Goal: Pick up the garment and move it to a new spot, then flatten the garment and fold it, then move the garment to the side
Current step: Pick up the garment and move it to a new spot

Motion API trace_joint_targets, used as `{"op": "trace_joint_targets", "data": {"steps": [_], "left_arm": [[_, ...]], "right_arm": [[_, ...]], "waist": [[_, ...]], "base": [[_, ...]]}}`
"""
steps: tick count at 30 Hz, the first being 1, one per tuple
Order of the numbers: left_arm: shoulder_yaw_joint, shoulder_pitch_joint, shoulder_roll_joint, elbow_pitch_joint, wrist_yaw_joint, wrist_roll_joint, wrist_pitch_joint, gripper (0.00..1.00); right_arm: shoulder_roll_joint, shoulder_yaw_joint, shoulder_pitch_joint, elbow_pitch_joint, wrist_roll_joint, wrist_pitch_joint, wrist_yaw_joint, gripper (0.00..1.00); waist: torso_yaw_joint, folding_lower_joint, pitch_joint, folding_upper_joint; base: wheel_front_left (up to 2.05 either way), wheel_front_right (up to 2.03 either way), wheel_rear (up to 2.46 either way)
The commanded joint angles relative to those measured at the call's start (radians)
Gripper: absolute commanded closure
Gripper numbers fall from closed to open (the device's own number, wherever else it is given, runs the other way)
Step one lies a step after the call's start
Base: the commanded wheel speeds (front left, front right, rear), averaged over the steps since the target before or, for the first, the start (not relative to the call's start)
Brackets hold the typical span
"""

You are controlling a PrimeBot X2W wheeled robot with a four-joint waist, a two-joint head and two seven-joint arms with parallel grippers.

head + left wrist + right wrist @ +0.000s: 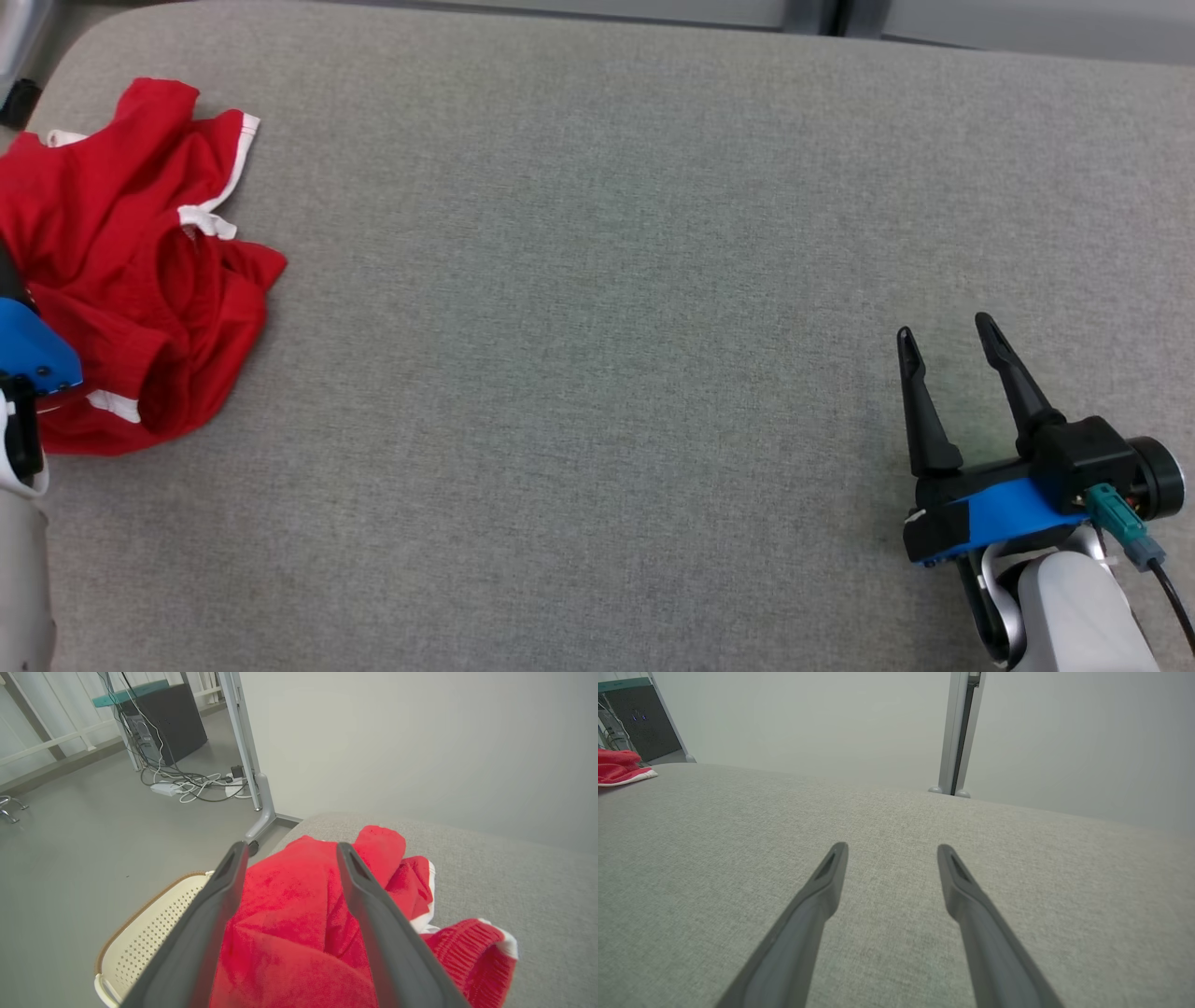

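Both sets of jaws wide apart, empty: left gripper (289, 851) over crumpled red white-trimmed garment (131, 271) at left edge of grey fabric table (597, 420), right gripper (945, 331) well apart. Risk: shallow pinch dragging cloth off toward cream perforated basket (149, 938).

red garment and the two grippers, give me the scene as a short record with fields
garment: red with white trim, crumpled, at the left edge of the grey surface
left gripper: open, over the garment, contact unclear
right gripper: open, over bare surface, far from the garment
basket: cream, perforated, low beside the surface
task stage: garment not yet lifted
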Motion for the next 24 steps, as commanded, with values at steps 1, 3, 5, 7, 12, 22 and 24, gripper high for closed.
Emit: {"op": "trace_joint_targets", "data": {"steps": [1,3,5,7,12,22,24], "left_arm": [[-0.005,-0.018,0.008,0.012,-0.006,-0.001,0.01,0.0],[-0.016,-0.036,0.025,0.056,-0.012,0.004,0.042,0.0],[-0.026,-0.053,0.032,0.094,-0.019,0.009,0.063,0.0],[-0.034,-0.062,0.036,0.144,-0.028,0.001,0.099,0.0],[-0.044,-0.084,0.033,0.247,-0.044,-0.017,0.18,0.0],[-0.059,-0.104,0.022,0.325,-0.07,-0.042,0.141,1.0],[-0.065,-0.113,0.018,0.329,-0.073,-0.043,0.118,1.0]], "right_arm": [[-0.005,0.0,-0.012,-0.006,-0.009,-0.003,0.0,0.0],[-0.005,-0.001,-0.018,-0.016,-0.01,-0.003,0.0,0.0],[-0.005,-0.002,-0.023,-0.022,-0.013,-0.003,0.0,0.0],[-0.005,-0.004,-0.024,-0.024,-0.014,-0.003,0.0,0.0],[-0.005,0.002,-0.03,-0.021,-0.013,-0.003,0.0,0.0],[-0.005,0.019,-0.029,-0.01,0.001,-0.003,0.0,0.0],[-0.005,0.021,-0.026,-0.005,0.01,-0.003,0.0,0.0]], "waist": [[-0.002,-0.0003,0.005,-0.0002],[-0.007,-0.0003,0.015,-0.0002],[-0.01,-0.0003,0.022,-0.0002],[-0.011,-0.0003,0.026,-0.0002],[-0.008,-0.0003,0.028,-0.0002],[-0.005,-0.0003,0.008,-0.0002],[-0.006,-0.0003,-0.002,-0.0002]], "base": [[0.0,0.0,0.0],[0.0,0.0,0.0],[0.0,0.0,0.0],[0.0,0.0,0.0],[0.0,0.0,0.0],[0.0,0.0,0.0],[0.0,0.0,0.0]]}}
